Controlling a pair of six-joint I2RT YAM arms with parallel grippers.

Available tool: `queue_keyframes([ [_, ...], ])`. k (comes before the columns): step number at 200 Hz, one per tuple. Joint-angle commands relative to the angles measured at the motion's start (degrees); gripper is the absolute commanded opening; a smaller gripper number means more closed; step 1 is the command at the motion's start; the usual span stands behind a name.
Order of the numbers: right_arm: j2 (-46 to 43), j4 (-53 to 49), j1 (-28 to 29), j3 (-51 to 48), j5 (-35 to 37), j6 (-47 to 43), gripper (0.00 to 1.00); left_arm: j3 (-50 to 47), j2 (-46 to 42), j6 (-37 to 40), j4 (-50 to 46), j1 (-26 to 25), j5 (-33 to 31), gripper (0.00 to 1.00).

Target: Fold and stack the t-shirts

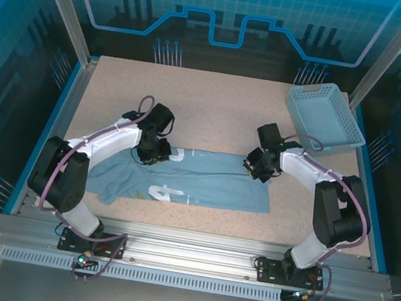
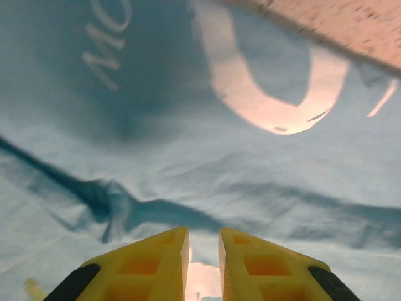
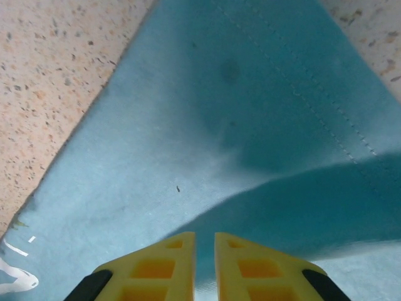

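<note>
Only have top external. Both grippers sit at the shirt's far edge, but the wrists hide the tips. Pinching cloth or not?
Observer: In the left wrist view, the left gripper has its fingers almost together, with t-shirt creases running into the slit. Looks like a pinch.
Operator: Right one?
Observer: Much the same in its wrist view: the right gripper is nearly shut on cloth, with a raised fold leading to it.
Operator: Which part is each on?
Observer: Left is close to the white printed lettering. Right is near a stitched hem, with bare table beside it.
</note>
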Motion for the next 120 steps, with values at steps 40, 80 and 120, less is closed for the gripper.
queue_keyframes([
  [40, -1.2, -1.97, -1.72, -7.65, -3.28, 0.14, 0.15, -1.69, 7.62, -3.63, 4.96, -1.59, 3.3, 0.21],
  [80, -3.15, -1.97, -4.58, -12.48, -4.38, -1.04, 0.16, -5.22, 4.73, -2.88, 3.66, -1.08, 1.79, 0.21],
  [120, -7.4, -5.78, -5.25, -7.07, -1.39, -5.81, 0.18, -1.32, -2.18, -2.58, -1.99, 2.45, -1.49, 0.23],
])
